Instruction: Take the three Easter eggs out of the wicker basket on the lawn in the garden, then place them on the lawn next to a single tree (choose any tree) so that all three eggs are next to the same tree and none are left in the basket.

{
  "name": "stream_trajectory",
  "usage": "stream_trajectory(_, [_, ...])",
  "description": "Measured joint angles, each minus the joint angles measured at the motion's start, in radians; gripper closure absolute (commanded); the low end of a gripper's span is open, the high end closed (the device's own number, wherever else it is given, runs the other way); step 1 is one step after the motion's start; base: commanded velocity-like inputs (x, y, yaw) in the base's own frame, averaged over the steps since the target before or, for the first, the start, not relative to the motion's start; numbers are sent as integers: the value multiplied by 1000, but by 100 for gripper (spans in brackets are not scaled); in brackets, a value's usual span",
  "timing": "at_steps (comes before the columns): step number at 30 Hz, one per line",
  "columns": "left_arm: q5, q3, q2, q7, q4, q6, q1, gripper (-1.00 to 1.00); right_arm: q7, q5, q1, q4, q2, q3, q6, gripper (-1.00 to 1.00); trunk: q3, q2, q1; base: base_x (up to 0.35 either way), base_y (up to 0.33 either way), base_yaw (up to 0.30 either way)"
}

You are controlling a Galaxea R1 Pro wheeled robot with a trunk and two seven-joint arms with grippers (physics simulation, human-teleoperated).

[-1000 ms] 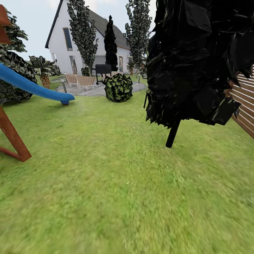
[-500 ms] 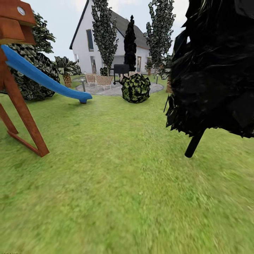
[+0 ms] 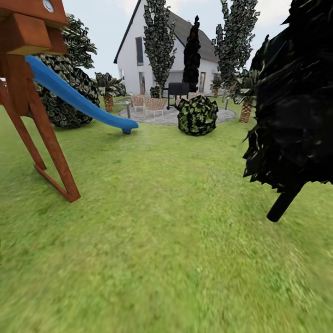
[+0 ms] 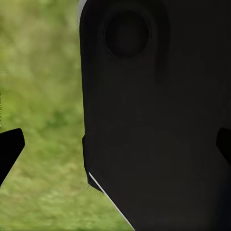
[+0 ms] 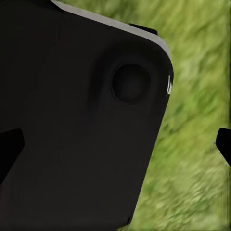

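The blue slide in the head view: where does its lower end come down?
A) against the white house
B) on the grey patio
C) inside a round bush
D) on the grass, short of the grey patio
D: the blue slide ends on the lawn, short of the grey patio behind it.

1. Lawn (image 3: 152, 240): short, rough-looking grass, matt green with yellowish patches.
2. Slide (image 3: 78, 99): smooth blue plastic chute with a soft sheen.
3. Slide frame (image 3: 44, 138): reddish-brown wood, matt.
4. Tree (image 3: 296, 106): flat black-green leaf planes, faintly glossy.
5. Patio (image 3: 169, 118): grey paving, matt.
6. Chairs (image 3: 154, 105): pale open-lattice wicker.
7. House (image 3: 134, 60): smooth white walls.
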Motion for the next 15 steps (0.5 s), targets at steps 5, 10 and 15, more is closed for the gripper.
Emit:
stream_trajectory(5, [0,0,0,0,0,0,0,-100,0,3,0,2,-15,0,1,-100,-1,0,0,322,0,23])
stream_trajectory(10, [0,0,0,0,0,0,0,-100,0,3,0,2,-16,0,1,-100,-1,0,0,322,0,1])
stream_trajectory(15, [0,0,0,0,0,0,0,-100,0,3,0,3,-15,-2,-1,-100,-1,0,0,322,0,0])
